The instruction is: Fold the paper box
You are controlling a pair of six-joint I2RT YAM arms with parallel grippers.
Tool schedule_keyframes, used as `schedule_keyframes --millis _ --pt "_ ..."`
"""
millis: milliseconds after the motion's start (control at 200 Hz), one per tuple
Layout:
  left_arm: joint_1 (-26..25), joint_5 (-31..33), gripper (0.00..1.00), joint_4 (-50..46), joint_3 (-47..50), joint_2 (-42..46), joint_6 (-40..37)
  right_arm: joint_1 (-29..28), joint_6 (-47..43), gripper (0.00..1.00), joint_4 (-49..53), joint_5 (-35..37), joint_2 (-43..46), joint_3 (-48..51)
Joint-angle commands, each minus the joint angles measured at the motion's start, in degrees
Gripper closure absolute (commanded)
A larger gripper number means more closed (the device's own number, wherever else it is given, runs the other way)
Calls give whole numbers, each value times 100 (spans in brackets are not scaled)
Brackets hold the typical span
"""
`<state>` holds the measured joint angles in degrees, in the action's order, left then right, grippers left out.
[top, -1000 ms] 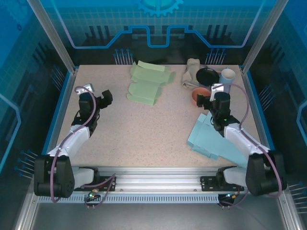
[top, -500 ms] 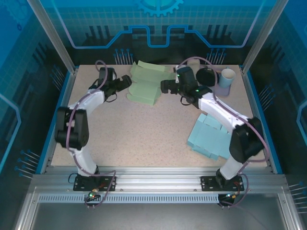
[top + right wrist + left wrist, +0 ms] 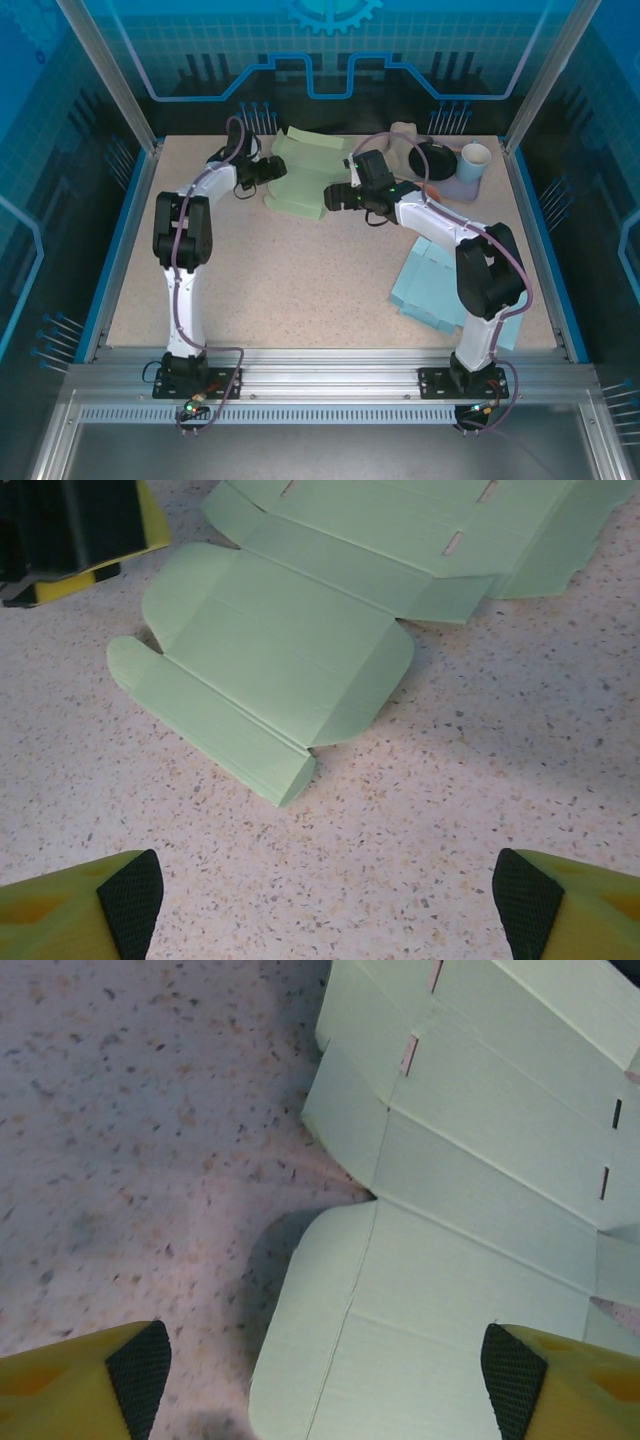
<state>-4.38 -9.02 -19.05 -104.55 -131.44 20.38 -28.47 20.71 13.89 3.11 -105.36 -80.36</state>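
Observation:
The paper box is a flat pale-green cut-out lying unfolded at the back middle of the table. My left gripper is at its left edge, open; in the left wrist view a rounded flap of the box lies under and between the wide-apart fingertips, with the left gripper not closed on it. My right gripper is at the box's right edge, open. In the right wrist view the right gripper hangs over bare table, the box lies just ahead, and the left gripper shows beyond it.
A stack of light-blue paper sheets lies at the front right. At the back right stand a black round lid, a light-blue cup and a beige cloth. Blue walls edge the table.
Both arms have swung from the table's sides to the back and come in on the green box from left and right. Both pairs of jaws have narrowed a little.

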Motion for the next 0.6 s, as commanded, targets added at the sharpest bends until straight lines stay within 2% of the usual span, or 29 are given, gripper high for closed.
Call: schedule_keyframes --millis 0,75,225,500,595 --pt "53 -420 19 -300 -350 -229 -220 -27 -63 13 -233 -297 7 96" --pt "60 -424 24 -401 -523 -332 -288 -26 -76 14 -215 -314 25 125" --pt "87 -287 25 -773 -921 -579 -328 -27 -85 16 -241 -362 75 179" --pt "87 -641 39 -858 -1032 -779 -357 -18 -69 15 -295 -404 85 244" --pt "87 -596 39 -977 -1107 -823 -368 -15 -50 14 -312 -439 82 272"
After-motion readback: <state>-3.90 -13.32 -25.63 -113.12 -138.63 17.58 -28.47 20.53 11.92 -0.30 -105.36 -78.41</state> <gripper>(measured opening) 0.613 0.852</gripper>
